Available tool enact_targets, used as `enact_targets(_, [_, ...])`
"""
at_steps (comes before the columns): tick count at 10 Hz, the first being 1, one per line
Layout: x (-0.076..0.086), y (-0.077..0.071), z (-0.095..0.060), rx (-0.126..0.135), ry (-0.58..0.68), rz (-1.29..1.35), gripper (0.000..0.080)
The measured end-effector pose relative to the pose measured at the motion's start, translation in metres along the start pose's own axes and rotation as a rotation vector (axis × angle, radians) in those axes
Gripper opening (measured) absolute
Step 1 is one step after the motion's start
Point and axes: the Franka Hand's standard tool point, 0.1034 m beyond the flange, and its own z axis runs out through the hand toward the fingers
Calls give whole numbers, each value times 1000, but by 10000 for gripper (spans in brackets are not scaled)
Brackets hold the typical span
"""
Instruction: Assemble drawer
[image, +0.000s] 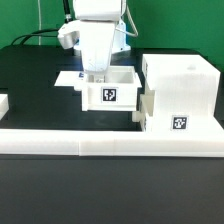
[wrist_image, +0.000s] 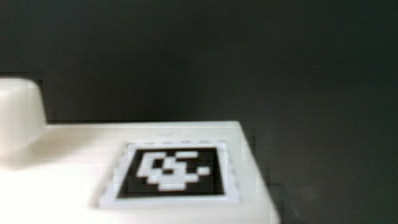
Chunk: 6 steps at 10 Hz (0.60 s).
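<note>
The large white drawer casing (image: 180, 92) stands at the exterior view's right, with a tag on its front. A smaller open tray box (image: 108, 90) with a front tag sits in the middle, just left of the casing. A second small white box part (image: 146, 108) shows between them, against the casing. My gripper (image: 97, 74) hangs right over the tray box's back wall; the jaws are nearly closed, most likely on something. The wrist view shows a white tagged face (wrist_image: 173, 170) close up and a rounded white part (wrist_image: 16, 115), but no fingers.
The long low white border rail (image: 110, 138) runs across the table. The marker board (image: 68, 76) lies flat behind the tray box. A small white piece (image: 3, 102) sits at the exterior view's left edge on the black table.
</note>
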Motion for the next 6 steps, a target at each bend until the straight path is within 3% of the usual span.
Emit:
enact_targets(3, [6,2,5,33,-3,-4,42])
enact_targets(6, [15,14,3,27,2,-3,42])
